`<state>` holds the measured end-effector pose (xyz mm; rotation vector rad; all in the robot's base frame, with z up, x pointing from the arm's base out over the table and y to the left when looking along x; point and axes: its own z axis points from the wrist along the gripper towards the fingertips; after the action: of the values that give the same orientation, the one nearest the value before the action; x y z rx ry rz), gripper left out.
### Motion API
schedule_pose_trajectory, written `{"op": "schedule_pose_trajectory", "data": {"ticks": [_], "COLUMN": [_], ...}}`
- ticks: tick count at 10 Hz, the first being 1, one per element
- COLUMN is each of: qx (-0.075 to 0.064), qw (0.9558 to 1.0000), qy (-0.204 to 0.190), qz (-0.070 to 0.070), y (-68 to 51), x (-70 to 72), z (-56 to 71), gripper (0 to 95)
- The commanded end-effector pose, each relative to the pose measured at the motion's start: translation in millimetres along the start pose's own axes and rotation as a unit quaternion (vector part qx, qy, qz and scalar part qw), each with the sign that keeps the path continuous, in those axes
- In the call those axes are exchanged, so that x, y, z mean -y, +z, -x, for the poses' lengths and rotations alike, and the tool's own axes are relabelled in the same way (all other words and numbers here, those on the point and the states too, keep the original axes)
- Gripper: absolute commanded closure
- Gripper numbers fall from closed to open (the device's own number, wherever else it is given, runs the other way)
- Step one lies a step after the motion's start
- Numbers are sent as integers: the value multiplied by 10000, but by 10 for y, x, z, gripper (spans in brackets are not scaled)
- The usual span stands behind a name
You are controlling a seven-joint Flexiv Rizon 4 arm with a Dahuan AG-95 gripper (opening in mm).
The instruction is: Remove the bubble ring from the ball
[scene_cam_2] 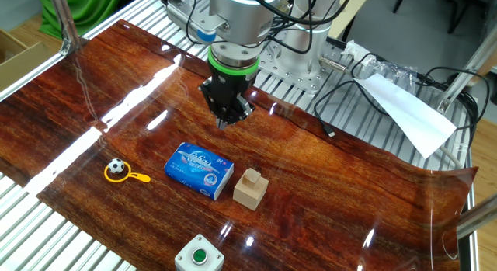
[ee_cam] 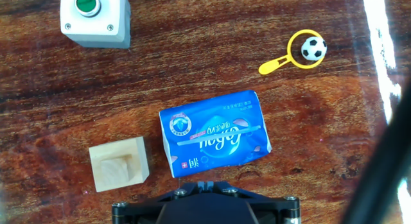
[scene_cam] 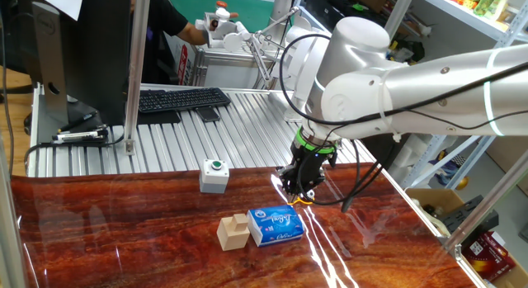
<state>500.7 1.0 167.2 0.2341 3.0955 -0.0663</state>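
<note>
Yellow ring (ee_cam: 304, 49): lying round the ball (ee_cam: 313, 48) on the tabletop (ee_cam: 51, 108), beyond the tissue pack (ee_cam: 215, 142).
End effector (scene_cam_2: 226, 116): hanging clear; jaws shut.
Progress: nothing done; reach, grasp, lift remain.

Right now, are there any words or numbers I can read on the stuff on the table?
Blue tissue pack: white brand lettering and a round badge, too blurred and stylised to read.
Grey box: only a green button, no words.
Wooden block: no text.
Ball and bubble ring: no text.
Keyboard: keys too small to read.
</note>
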Motion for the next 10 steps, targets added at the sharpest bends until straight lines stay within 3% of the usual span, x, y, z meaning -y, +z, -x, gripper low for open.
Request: {"op": "schedule_pose_trajectory", "data": {"ticks": [1, 10], "qx": [4, 21], "qw": [10000, 9991], "qy": [41, 418], "qz": [-1, -72], "y": [23, 332], "x": [-5, 113], "z": [8, 143], "gripper": [950, 950]}}
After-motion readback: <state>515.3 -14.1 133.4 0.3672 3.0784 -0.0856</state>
